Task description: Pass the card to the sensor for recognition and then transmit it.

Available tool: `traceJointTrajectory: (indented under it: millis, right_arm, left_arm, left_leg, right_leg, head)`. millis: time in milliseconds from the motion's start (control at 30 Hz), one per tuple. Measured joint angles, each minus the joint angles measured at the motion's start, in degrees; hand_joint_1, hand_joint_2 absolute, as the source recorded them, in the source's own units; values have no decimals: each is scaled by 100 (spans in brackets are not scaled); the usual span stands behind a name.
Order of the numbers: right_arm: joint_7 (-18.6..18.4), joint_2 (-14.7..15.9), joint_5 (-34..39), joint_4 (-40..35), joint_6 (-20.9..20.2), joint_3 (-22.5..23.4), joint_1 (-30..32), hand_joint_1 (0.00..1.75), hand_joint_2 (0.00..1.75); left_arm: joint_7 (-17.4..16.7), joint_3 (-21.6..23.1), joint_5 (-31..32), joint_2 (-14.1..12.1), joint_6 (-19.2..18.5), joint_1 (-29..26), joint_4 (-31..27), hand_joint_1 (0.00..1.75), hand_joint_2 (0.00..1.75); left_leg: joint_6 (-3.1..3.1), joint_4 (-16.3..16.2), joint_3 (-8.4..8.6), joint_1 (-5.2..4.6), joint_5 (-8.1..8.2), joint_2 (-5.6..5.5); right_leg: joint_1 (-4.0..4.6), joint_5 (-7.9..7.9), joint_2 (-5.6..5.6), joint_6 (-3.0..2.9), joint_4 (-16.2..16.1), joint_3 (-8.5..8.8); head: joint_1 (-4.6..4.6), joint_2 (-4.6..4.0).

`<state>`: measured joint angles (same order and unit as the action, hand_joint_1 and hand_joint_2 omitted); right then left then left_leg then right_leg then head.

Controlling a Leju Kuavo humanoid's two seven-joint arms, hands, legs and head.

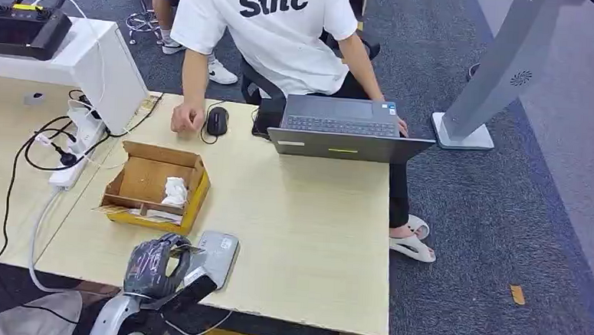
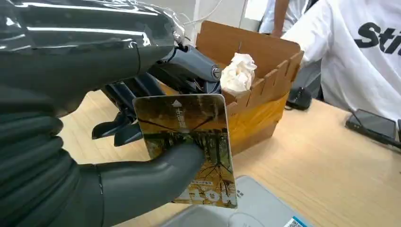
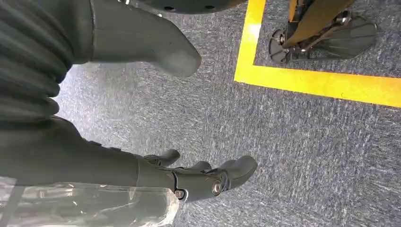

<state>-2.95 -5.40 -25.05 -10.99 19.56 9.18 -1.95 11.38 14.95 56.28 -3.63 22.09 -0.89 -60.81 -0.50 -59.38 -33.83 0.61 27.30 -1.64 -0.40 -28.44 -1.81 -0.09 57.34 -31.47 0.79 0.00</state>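
The left hand (image 2: pixel 156 142) sat closest to the lens, its thumb pressing the card (image 2: pixel 189 146) against the darker fingers, so the card was gripped and lifted off the tabletop (image 1: pixel 306 222). In the left wrist view the card stood roughly upright on its long axis, printed face toward the camera, its small arrow mark at the end away from the sensor (image 2: pixel 255 210). The grey sensor lay flat on the tabletop just under and beyond the card's lower edge, apart from it by a slim gap as far as I could judge. From the head view the sensor (image 1: pixel 214 257) lay just to the right of the left hand (image 1: pixel 154 266), its long axis running away from the robot. The coming move seemed to call for tipping the card's face down onto it. The right hand (image 3: pixel 189 177) hung over the carpet, fingers loosely apart, holding nothing. A cardboard box (image 1: pixel 155 185) stood just beyond the sensor.
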Motion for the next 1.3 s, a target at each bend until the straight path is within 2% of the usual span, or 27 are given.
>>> traceJointTrajectory:
  millis: [133,300,433,567,733,900,1067,1133,1300]
  right_arm:
    - [-29,0,-46,0,9,2,0,0,175]
    - [26,0,-68,0,7,20,-2,0,175]
    - [74,0,-83,0,9,46,-3,0,175]
    - [59,0,-83,0,11,61,1,0,175]
    - [59,0,-83,0,9,118,6,0,175]
    - [55,0,-105,0,7,197,7,0,175]
    - [-2,0,-183,2,4,210,8,0,175]
    - [-35,0,-201,0,4,210,5,0,175]
    - [-46,0,-273,0,11,212,1,0,175]
  left_arm:
    - [214,-41,-19,70,374,112,239,175,175]
    - [311,-77,-61,142,396,289,175,175,175]
    - [355,-101,-146,151,296,371,-205,175,175]
    - [370,-107,-197,77,182,380,-909,175,175]
    - [260,-173,-234,-252,31,411,-1963,175,175]
    - [-4,-459,-2,-792,-78,584,-2699,175,175]
    - [-331,-976,205,-1305,-240,906,-2769,175,175]
    - [-434,-1157,273,-1435,-253,1055,-2701,175,175]
    - [-535,-1477,476,-1563,-59,1296,-2221,175,175]
  left_leg:
    - [0,0,0,0,0,0]
    - [0,-1,1,1,-1,0]
    - [0,-1,1,1,-2,0]
    - [0,0,-1,2,-1,0]
    - [0,0,-1,4,-1,1]
    - [6,2,0,6,-6,0]
    - [11,3,2,7,-10,0]
    - [11,3,1,7,-11,-1]
    - [11,2,2,3,-11,-2]
  right_leg:
    - [0,0,1,0,0,-2]
    - [0,2,0,0,0,0]
    - [0,2,0,0,0,0]
    - [1,1,0,0,0,-1]
    - [1,1,-1,-1,1,-2]
    - [2,1,0,-1,3,-1]
    - [3,2,-1,-3,5,-2]
    - [3,2,0,-2,5,0]
    - [3,2,1,-2,5,2]
  head:
    - [0,0]
    - [0,0]
    - [0,0]
    - [0,0]
    - [0,0]
    - [0,0]
    - [0,0]
    - [0,0]
    - [0,0]
